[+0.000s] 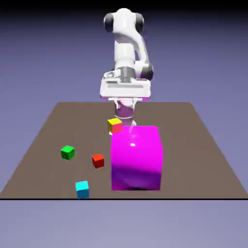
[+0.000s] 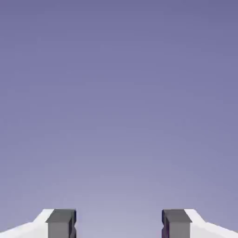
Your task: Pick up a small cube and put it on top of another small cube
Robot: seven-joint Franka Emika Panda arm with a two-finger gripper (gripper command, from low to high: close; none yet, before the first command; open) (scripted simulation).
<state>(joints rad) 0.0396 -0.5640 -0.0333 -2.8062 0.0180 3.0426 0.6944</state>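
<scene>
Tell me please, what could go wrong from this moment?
The big magenta cube stands close beside the red cube, so the open tool might bump it while going down.

The yellow-and-orange cube is similarly small, so it could be picked by mistake.

1 small red cube and 1 small green cube lie apart on the table.
</scene>
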